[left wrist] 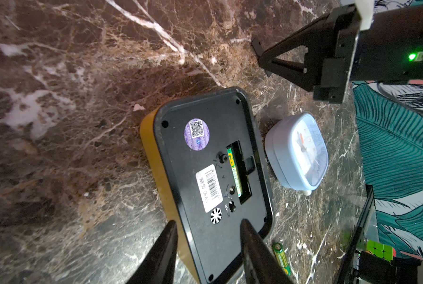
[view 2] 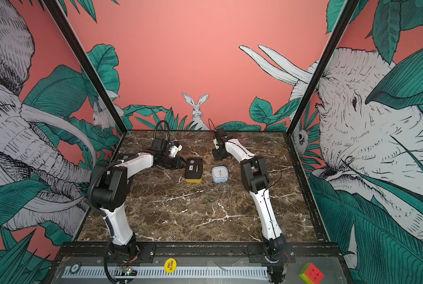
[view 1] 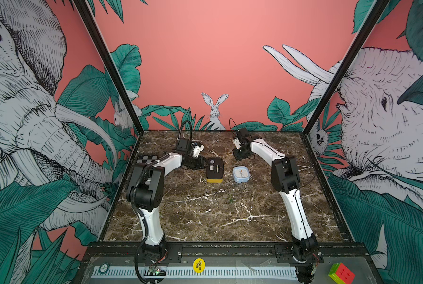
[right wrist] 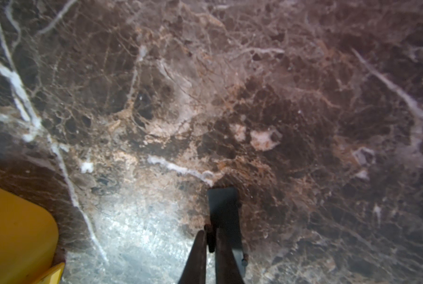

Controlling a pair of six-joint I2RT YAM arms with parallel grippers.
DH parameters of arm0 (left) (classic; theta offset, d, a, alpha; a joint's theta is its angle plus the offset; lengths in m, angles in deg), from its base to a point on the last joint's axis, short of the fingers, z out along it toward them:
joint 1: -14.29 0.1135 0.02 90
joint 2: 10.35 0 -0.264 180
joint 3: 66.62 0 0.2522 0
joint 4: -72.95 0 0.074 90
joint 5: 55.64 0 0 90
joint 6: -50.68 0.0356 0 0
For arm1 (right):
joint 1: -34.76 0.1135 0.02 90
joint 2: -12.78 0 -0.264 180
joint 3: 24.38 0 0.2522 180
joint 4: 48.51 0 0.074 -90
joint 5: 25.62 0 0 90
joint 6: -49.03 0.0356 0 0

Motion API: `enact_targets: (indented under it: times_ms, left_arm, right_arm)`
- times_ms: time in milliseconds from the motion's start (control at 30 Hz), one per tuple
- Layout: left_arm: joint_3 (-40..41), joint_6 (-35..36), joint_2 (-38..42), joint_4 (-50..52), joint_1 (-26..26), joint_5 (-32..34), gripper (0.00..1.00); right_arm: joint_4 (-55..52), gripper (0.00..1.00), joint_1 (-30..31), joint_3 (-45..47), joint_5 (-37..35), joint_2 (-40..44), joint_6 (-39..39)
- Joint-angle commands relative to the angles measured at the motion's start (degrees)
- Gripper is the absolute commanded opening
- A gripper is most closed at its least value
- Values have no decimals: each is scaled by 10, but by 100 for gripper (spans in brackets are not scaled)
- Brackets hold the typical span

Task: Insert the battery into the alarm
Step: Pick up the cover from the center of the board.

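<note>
The yellow alarm [view 1: 214, 170] [view 2: 193, 169] lies face down, black back up. Its open battery slot holds a green battery [left wrist: 234, 172]. A second green battery [left wrist: 281, 260] [view 1: 230, 198] lies loose on the marble nearer the front. My left gripper [left wrist: 208, 221] [view 1: 204, 164] straddles one edge of the alarm, one finger by the yellow side and the other over the black back. My right gripper [right wrist: 211, 232] [view 1: 238, 157] is down on the marble behind the alarm. It is shut on the edge of a flat dark grey cover plate [right wrist: 224, 209].
A small light-blue clock [view 1: 240, 174] [left wrist: 299, 157] stands just right of the alarm. A checkerboard card [view 1: 147, 158] lies at the table's left edge. A colour cube [view 1: 342, 274] and a yellow disc [view 1: 198, 265] sit on the front ledge. Black frame posts mark the corners.
</note>
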Motion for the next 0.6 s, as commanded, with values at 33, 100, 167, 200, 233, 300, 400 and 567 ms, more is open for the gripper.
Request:
enact_targets:
  times_ms: [33, 100, 167, 200, 233, 300, 400, 567]
  left_arm:
    - [-13, -3, 1, 15, -4, 4, 44]
    - [-13, -2, 3, 14, -4, 4, 44]
    - [-13, -1, 7, 11, -4, 4, 45]
    - [-13, -1, 10, 11, -4, 4, 45]
    - [-14, -1, 13, 10, -5, 21, 46]
    - [-14, -2, 20, 5, -5, 31, 49]
    - [-8, -8, 40, -20, -5, 46, 51]
    - [16, -17, 79, -103, -7, 66, 52]
  right_arm:
    - [-17, 4, 1, -6, 11, -15, -7]
    - [-10, 2, 1, -5, 24, -11, -6]
    - [3, 1, 1, -5, 46, -4, 1]
    - [10, 1, 2, -5, 57, 1, 6]
    - [18, 0, 1, -5, 67, 6, 13]
    - [36, 0, 1, -4, 84, 22, 28]
    - [73, 0, 0, 1, 109, 48, 59]
    - [199, 0, -4, 51, 196, 102, 167]
